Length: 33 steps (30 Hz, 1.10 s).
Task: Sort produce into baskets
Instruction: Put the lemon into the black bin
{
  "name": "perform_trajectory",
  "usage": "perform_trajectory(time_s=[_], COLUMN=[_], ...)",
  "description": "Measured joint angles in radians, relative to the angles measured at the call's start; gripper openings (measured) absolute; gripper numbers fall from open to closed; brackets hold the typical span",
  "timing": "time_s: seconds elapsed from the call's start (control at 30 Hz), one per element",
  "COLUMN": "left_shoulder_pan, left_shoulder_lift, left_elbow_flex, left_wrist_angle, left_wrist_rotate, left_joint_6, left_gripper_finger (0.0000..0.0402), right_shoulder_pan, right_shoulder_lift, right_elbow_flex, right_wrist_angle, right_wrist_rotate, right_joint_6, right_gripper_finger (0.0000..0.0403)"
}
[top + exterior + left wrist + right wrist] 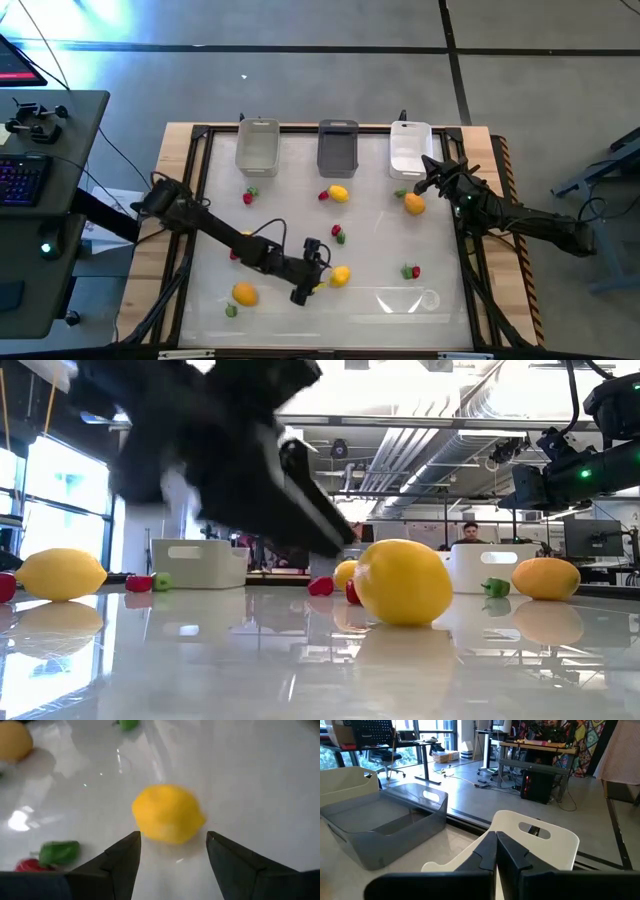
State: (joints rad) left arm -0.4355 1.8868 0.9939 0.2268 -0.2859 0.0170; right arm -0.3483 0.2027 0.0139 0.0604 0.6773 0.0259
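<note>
My left gripper (318,272) is open and low over the table near its front middle. A yellow lemon (168,813) lies on the table just ahead of its two fingertips, in line with the gap between them; it also shows in the high view (341,275) and the low view (403,581). My right gripper (496,851) is shut and empty, held above the table in front of the white basket (410,150). An orange fruit (414,204) lies just below it. The clear basket (257,145) and the dark grey basket (337,147) stand at the far edge.
Loose produce lies scattered on the white table: a second lemon (339,193), an orange fruit (245,293), red berries (338,235) (411,271) (252,194) and a green bit (231,310). A black frame (185,200) edges the white table top.
</note>
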Motion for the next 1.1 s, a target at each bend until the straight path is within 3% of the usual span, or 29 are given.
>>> perform_trajectory(time_s=[0.13, 0.4, 0.57, 0.83, 1.1], left_shoulder_pan=[-0.024, -0.055, -0.087, -0.101, -0.064], left_shoulder_lift=[-0.034, 0.002, 0.076, 0.145, 0.147], left_elbow_flex=[0.000, 0.029, 0.103, 0.161, 0.161], left_wrist_angle=[0.015, 0.022, 0.026, 0.024, -0.042], left_wrist_rotate=[0.006, -0.116, -0.161, -0.355, -0.316], left_joint_6=[-0.207, -0.427, -0.453, -0.462, -0.570], left_gripper_finger=[0.0216, 0.0272, 0.0299, 0.0303, 0.0303], right_shoulder_pan=[0.000, 0.000, 0.000, 0.000, 0.000], right_shoulder_lift=[0.000, 0.000, 0.000, 0.000, 0.000], right_elbow_flex=[0.000, 0.000, 0.000, 0.000, 0.000], right_wrist_angle=[0.000, 0.000, 0.000, 0.000, 0.000], right_wrist_rotate=[0.000, 0.000, 0.000, 0.000, 0.000], right_joint_6=[0.000, 0.000, 0.000, 0.000, 0.000], right_gripper_finger=[0.0000, 0.0000, 0.0000, 0.0000, 0.0000])
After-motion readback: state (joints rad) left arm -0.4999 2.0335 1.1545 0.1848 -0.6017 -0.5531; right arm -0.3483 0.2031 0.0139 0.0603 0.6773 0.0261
